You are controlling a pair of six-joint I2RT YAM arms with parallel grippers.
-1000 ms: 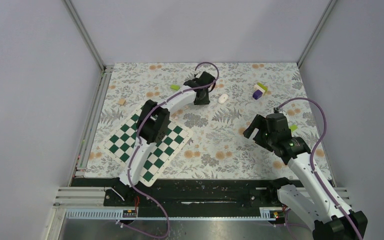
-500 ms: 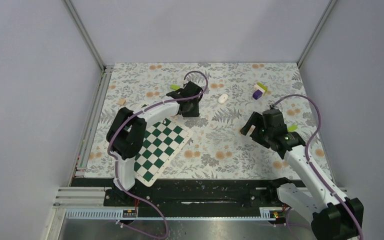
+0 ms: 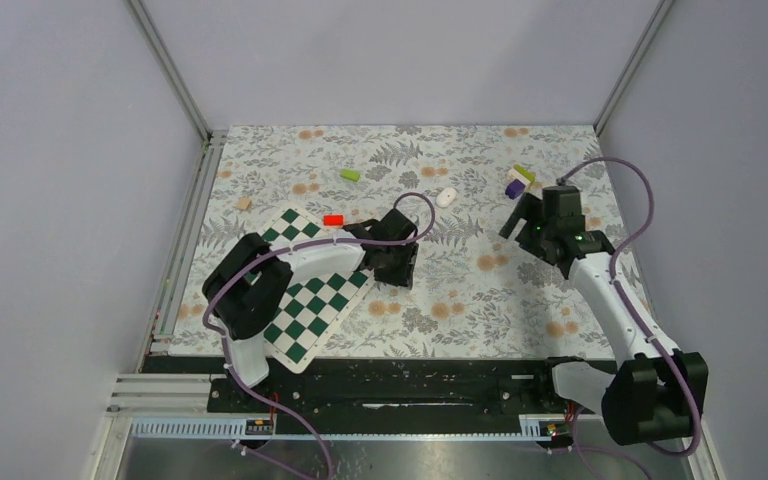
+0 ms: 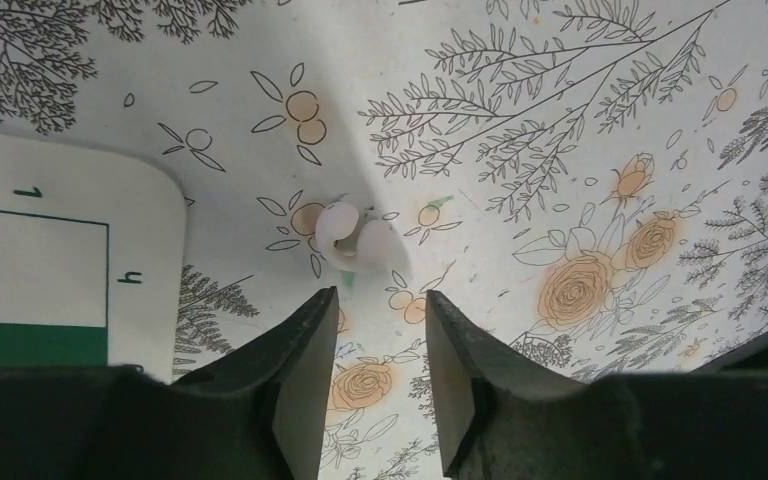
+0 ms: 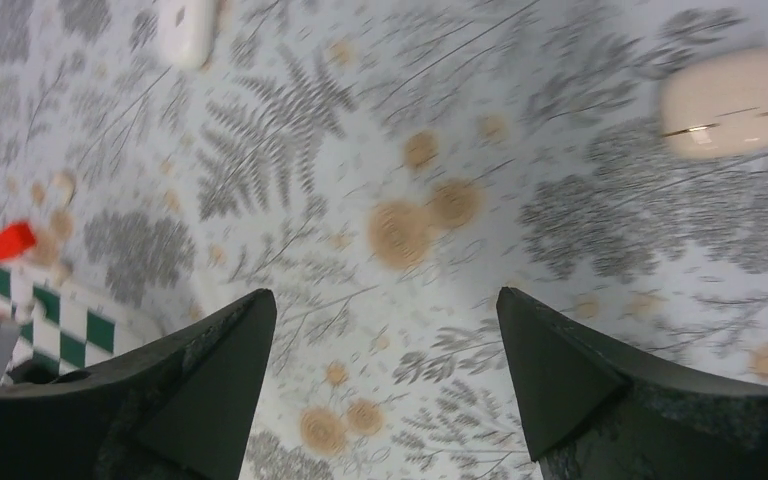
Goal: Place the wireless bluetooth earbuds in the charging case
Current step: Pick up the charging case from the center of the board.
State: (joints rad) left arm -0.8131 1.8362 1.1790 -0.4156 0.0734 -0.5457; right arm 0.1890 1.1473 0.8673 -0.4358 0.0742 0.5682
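Floral tablecloth (image 3: 460,290), left end effector (image 4: 378,300) pulled back, parted before earbuds (image 4: 352,238)

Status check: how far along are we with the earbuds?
Done: nothing yet. The earbuds lie loose just ahead of the left pincer, open and empty. In hand: apparently lining up that pick. Remaining: grasp them and seat them in the charging case, lying apart farther back. Right pincer open, empty.

Floral table (image 3: 440,290) — chessboard mat (image 3: 305,315), earbuds (image 4: 355,240), green block (image 3: 350,174).
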